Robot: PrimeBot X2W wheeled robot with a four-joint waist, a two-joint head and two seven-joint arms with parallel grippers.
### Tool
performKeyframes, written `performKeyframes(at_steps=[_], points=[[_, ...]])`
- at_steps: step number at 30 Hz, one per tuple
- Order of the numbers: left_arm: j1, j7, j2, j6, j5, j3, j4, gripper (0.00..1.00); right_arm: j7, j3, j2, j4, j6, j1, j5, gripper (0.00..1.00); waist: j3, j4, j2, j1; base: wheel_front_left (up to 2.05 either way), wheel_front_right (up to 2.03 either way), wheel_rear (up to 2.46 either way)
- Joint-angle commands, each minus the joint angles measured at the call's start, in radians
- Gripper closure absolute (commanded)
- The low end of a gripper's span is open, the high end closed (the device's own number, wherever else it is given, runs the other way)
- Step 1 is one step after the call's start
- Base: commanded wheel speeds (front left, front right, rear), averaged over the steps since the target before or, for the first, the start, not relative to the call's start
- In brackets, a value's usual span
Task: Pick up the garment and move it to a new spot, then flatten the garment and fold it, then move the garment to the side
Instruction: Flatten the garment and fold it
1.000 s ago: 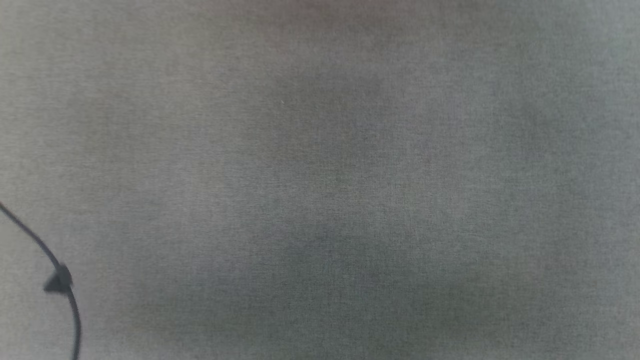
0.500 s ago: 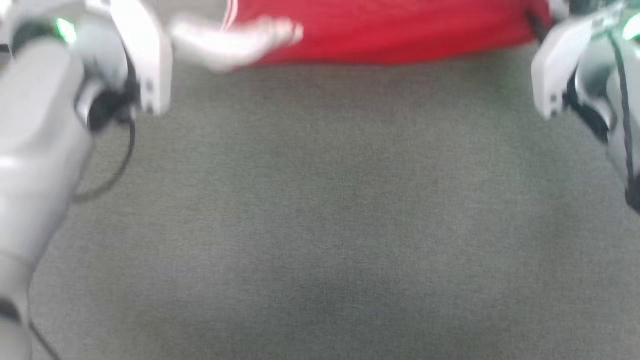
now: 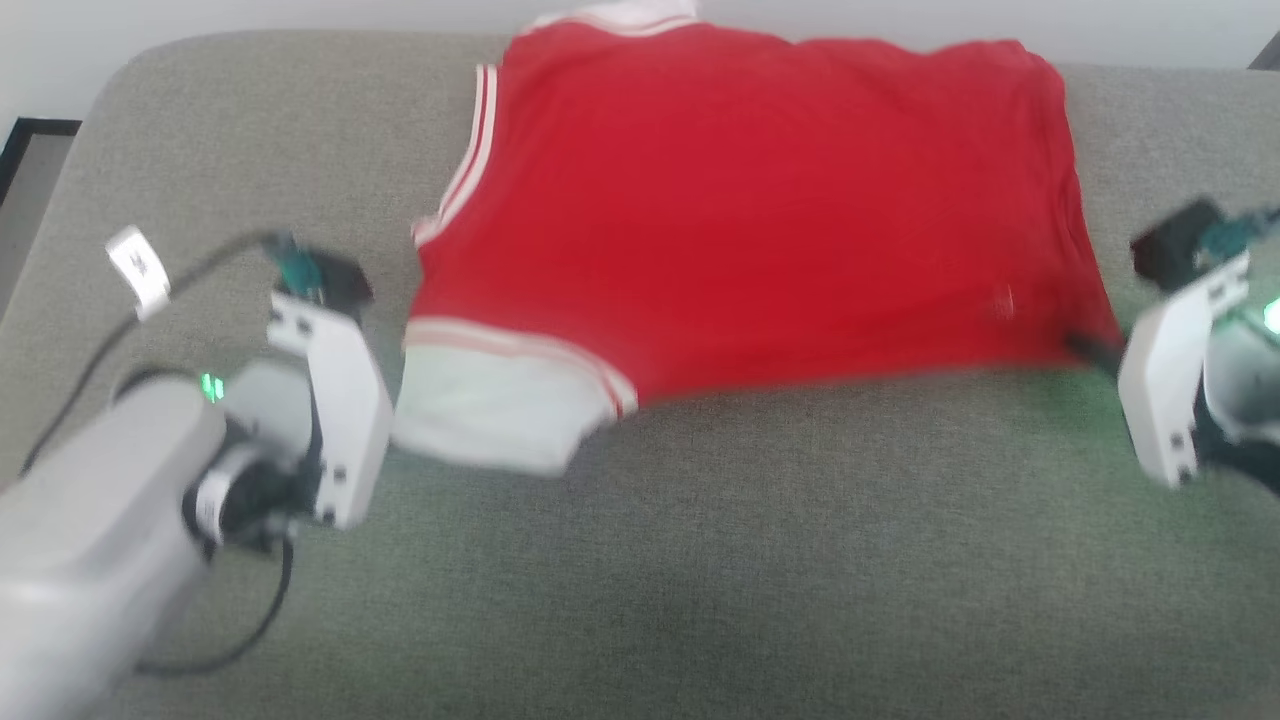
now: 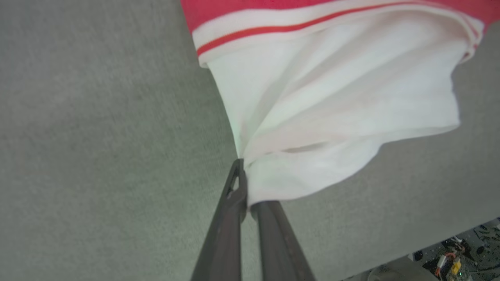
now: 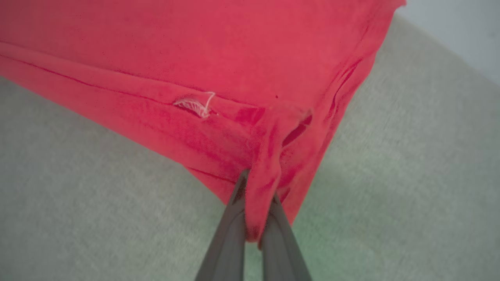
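Your left tool [image 4: 245, 187] is clamping the white short sleeve [image 4: 332, 97] of the red jersey-style garment with white-and-red striped trim [image 3: 760, 200]. Your right tool [image 5: 256, 193] is pinching a bunched red hem corner [image 5: 269, 156]. The garment is lying spread on the grey fabric-covered surface [image 3: 700, 560], stretching between both tools. Judgement: you are flattening it now; folding and moving it aside are remaining.

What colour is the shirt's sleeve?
The sleeve is white with red-striped edging; the left wrist view shows it best.
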Motion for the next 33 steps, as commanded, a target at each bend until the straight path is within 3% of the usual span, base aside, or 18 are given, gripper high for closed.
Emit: performKeyframes(at_steps=[1, 6, 13, 19, 26, 33], points=[[0.038, 0.026, 0.027, 0.024, -0.023, -0.005, -0.045, 1.00, 0.031, 0.017, -0.030, -0.039, 0.000, 0.035, 0.027, 1.00, 0.000, 0.000, 0.0000, -0.0001, 0.00, 0.00, 0.00], [0.136, 0.108, 0.100, 0.114, -0.059, -0.024, -0.210, 1.00, 0.127, 0.049, -0.132, -0.173, 0.000, 0.107, 0.105, 1.00, 0.003, -0.003, 0.0000, -0.0001, 0.00, 0.00, 0.00], [0.232, 0.203, 0.179, 0.203, -0.104, -0.055, -0.391, 1.00, 0.230, 0.080, -0.240, -0.321, 0.000, 0.209, 0.204, 1.00, 0.009, -0.010, 0.0000, -0.0001, 0.00, 0.00, 0.00], [0.229, 0.180, 0.227, 0.249, -0.104, -0.017, -0.482, 1.00, 0.184, 0.028, -0.263, -0.359, -0.001, 0.234, 0.206, 1.00, 0.023, -0.023, 0.0000, -0.0001, 0.00, 0.00, 0.00], [0.112, 0.079, 0.241, 0.211, -0.016, 0.055, -0.470, 1.00, 0.094, -0.078, -0.197, -0.323, 0.000, 0.194, 0.121, 1.00, 0.042, -0.048, 0.0000, -0.0001, 0.00, 0.00, 0.00], [-0.057, 0.012, 0.177, 0.110, 0.087, 0.067, -0.315, 1.00, 0.018, -0.157, -0.101, -0.258, 0.000, 0.121, -0.026, 1.00, 0.070, -0.071, 0.0000, -0.0001, 0.00, 0.00, 0.00]])
